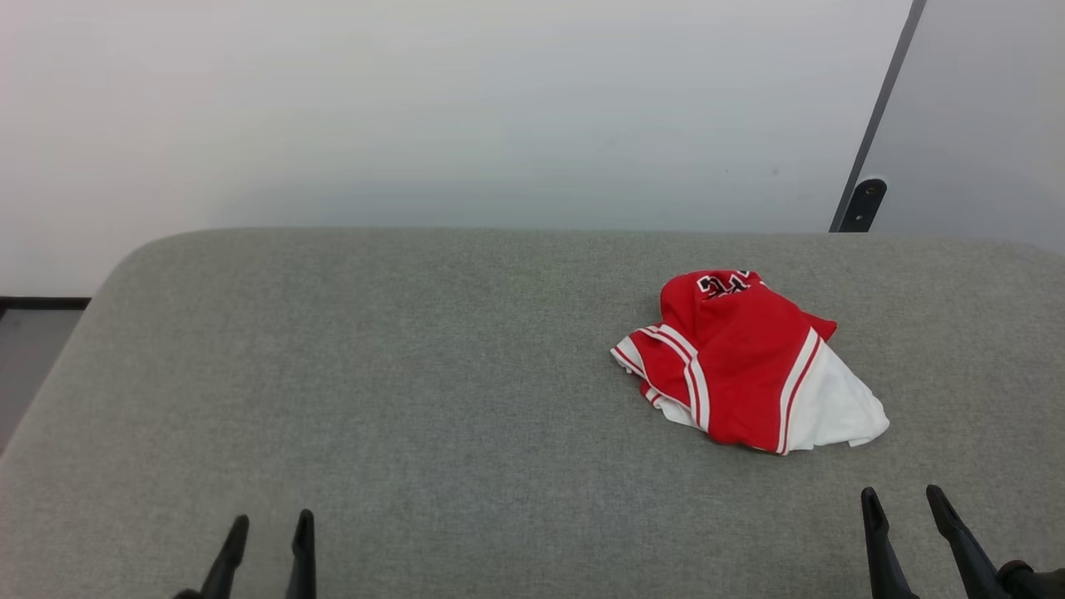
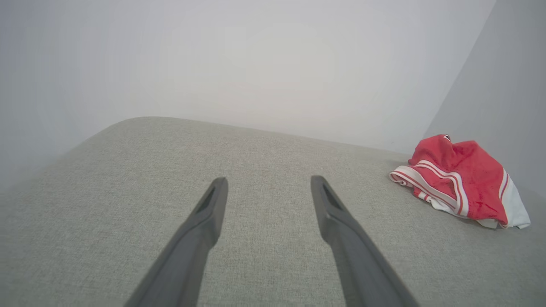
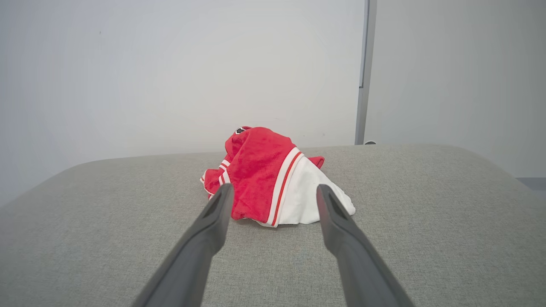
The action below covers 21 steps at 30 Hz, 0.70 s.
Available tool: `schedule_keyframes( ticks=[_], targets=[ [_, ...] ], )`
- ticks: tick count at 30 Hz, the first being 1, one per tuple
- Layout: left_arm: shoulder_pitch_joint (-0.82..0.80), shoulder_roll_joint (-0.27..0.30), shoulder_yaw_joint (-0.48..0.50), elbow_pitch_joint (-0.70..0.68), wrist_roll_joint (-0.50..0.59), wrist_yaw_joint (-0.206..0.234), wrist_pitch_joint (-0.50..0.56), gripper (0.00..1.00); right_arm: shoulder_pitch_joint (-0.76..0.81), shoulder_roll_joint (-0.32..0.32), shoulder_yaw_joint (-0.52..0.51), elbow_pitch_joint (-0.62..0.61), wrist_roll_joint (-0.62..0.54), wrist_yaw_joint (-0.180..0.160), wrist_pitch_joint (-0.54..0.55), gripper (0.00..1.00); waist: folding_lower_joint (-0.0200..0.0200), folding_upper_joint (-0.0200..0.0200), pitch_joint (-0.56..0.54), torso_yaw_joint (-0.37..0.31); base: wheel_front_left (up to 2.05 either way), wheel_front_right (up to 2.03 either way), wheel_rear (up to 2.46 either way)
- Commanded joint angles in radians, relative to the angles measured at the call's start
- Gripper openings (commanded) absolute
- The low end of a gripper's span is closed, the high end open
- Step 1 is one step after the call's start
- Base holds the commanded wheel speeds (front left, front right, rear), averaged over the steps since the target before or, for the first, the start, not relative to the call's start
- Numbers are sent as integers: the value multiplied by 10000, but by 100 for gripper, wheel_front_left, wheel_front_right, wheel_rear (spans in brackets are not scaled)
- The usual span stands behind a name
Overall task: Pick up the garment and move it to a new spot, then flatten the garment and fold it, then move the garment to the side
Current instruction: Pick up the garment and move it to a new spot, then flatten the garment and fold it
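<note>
head view caught black lettering (image 1: 726, 284) at the far edge of the garment (image 1: 740, 366); right wrist view faced its white sleeve (image 3: 300, 196). left hand (image 1: 273, 517) and right hand (image 1: 900, 491) stood wide, empty.

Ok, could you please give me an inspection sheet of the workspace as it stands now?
Surface: grey woven-fabric padded surface, far corners rounded.
Job's things: crumpled red jersey shirt with white sleeve and striped trim, heaped on the robot's right side, not flattened or folded; black lettering partly visible at its far edge.
Clutter: nothing seen.
Grippers: left hand open, empty, at the near left; right hand open, empty, near side of the shirt, apart from it.
Cables: nothing seen.
Surroundings: plain white wall behind; grey panel with a dark edge strip at far right.
</note>
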Motion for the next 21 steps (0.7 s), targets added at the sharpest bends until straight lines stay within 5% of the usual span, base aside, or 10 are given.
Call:
schedule_keyframes(
  ticks=[1,21],
  targets=[
    [177,-80,86,-5,276,-128,1,100,27,17,2,-20,-89,-7,-41,100,0,-1,6,-5,0,0,0],
    [291,-1348,1173,304,1476,-1093,1,100,-10,64,105,120,-109,-7,-6,100,0,-1,84,-103,0,0,0]
  ],
)
